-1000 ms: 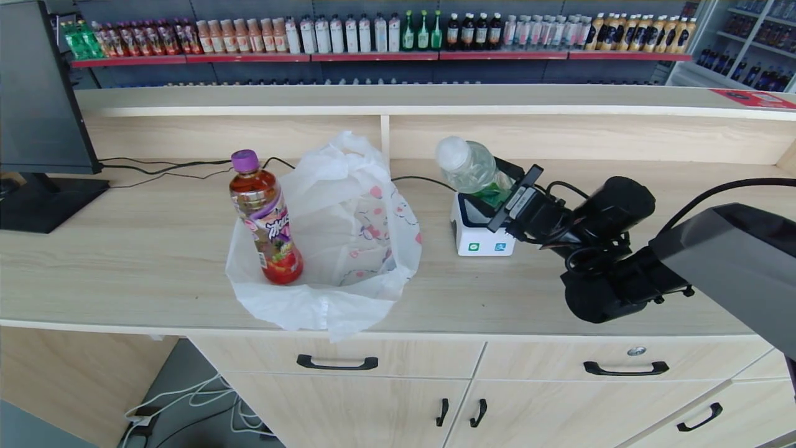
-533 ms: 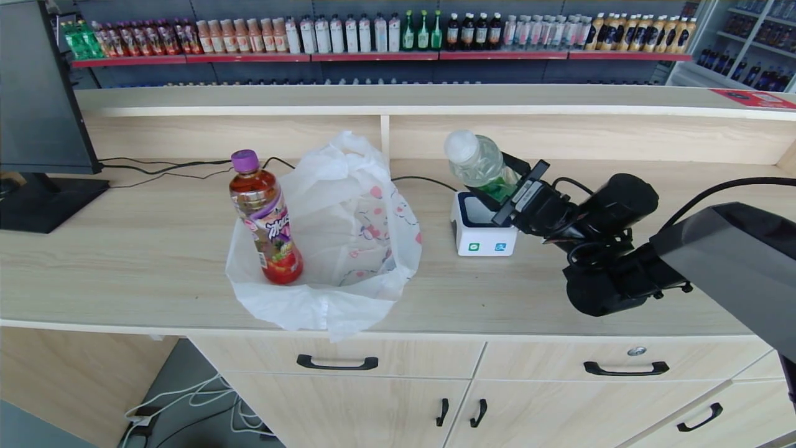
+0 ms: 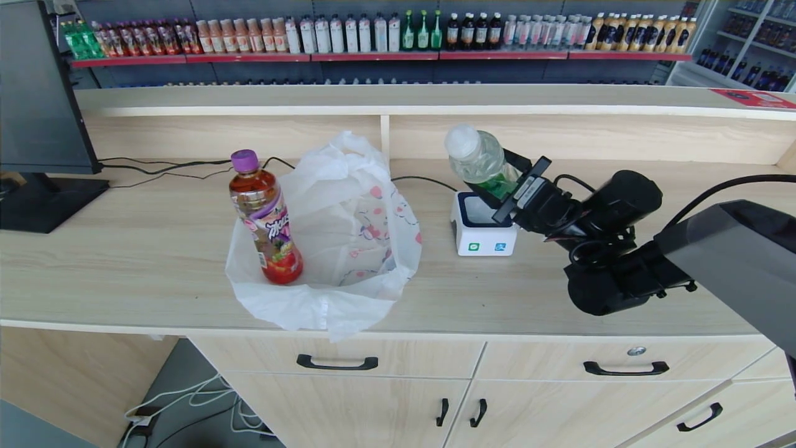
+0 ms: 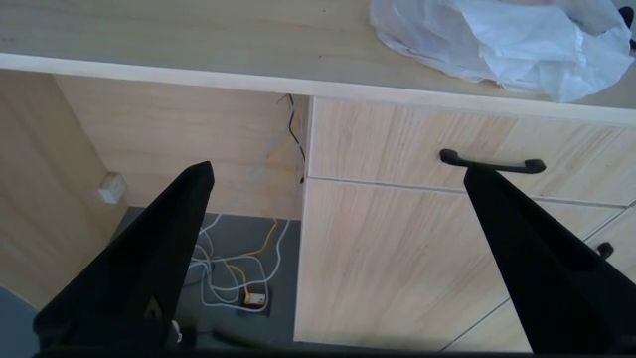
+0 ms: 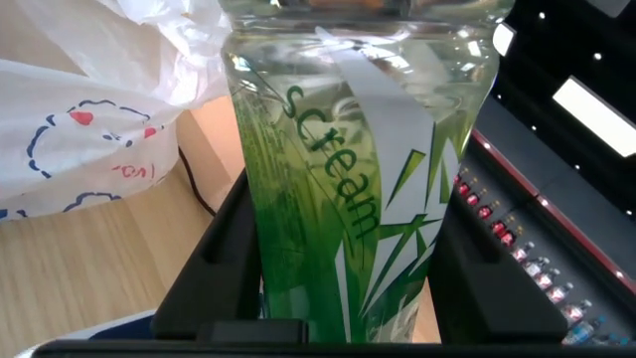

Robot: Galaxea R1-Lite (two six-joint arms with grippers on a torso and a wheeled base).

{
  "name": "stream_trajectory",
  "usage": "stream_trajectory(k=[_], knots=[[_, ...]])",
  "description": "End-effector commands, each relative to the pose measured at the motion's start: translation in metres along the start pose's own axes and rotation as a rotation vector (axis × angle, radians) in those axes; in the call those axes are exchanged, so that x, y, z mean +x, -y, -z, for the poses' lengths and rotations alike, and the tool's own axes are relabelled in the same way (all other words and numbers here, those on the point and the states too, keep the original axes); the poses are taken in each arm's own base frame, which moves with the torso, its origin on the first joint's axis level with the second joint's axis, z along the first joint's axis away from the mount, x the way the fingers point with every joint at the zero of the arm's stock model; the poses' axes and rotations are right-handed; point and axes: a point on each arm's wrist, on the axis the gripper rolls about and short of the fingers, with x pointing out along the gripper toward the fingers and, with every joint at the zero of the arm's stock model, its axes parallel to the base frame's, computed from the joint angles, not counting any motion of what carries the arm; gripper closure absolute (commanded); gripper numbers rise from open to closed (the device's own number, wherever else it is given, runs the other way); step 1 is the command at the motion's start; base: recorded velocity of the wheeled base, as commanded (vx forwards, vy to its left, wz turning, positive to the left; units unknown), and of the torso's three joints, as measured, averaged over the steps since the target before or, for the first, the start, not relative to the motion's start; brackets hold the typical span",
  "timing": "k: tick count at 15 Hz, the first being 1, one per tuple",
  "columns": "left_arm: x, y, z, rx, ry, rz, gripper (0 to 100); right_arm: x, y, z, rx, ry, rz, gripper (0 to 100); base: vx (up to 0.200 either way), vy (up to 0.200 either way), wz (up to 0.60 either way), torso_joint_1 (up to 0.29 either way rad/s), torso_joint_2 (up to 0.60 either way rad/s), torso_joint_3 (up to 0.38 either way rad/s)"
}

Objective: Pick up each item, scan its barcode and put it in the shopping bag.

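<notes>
My right gripper [image 3: 507, 180] is shut on a clear bottle with a green label and white cap [image 3: 477, 158], holding it tilted just above the white barcode scanner [image 3: 482, 233]. The right wrist view shows the clear bottle [image 5: 353, 189] clamped between the two black fingers [image 5: 219, 259]. A white shopping bag [image 3: 348, 249] lies open on the counter left of the scanner. A red tea bottle with a purple cap [image 3: 264, 218] stands upright at the bag's left rim. My left gripper [image 4: 338, 259] hangs open higher than the counter top, in front of the cabinet, its fingers [image 4: 149, 268] wide apart.
A monitor on a black stand [image 3: 37, 124] sits at the counter's far left, with cables [image 3: 161, 168] running along the back. A raised wooden ledge [image 3: 398, 99] borders the counter's rear. Drawers with black handles [image 3: 337, 362] lie beneath. Shelves of bottles [image 3: 373, 34] fill the background.
My right gripper has lifted the clear bottle a little higher above the scanner and shifted it slightly right. The bag and tea bottle have not moved.
</notes>
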Motion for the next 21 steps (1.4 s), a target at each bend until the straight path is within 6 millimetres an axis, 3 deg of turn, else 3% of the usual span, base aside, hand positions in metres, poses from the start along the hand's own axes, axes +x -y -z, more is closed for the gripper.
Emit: stream_trajectory(k=[1, 9, 15, 17, 21], knots=[[0.000, 0.000, 0.000, 0.000, 0.001, 0.000, 0, 0.001, 0.002, -0.006, 0.001, 0.008, 0.000, 100, 0.000, 0.000, 0.00, 0.000, 0.00, 0.000], [0.000, 0.000, 0.000, -0.001, 0.002, 0.000, 0, 0.015, -0.002, -0.031, 0.049, 0.029, 0.036, 100, 0.000, 0.000, 0.00, 0.000, 0.00, 0.000], [0.000, 0.000, 0.000, -0.003, 0.001, 0.000, 0, 0.016, 0.023, -0.059, 0.125, -0.025, 0.176, 100, 0.000, 0.000, 0.00, 0.000, 0.00, 0.000], [0.000, 0.000, 0.000, -0.003, -0.001, 0.000, 0, 0.017, 0.023, -0.067, 0.153, -0.031, 0.192, 100, 0.000, 0.000, 0.00, 0.000, 0.00, 0.000], [0.000, 0.000, 0.000, -0.004, -0.002, 0.000, 0, 0.017, 0.003, -0.106, 0.355, -0.107, 0.252, 100, 0.000, 0.000, 0.00, 0.000, 0.00, 0.000]])
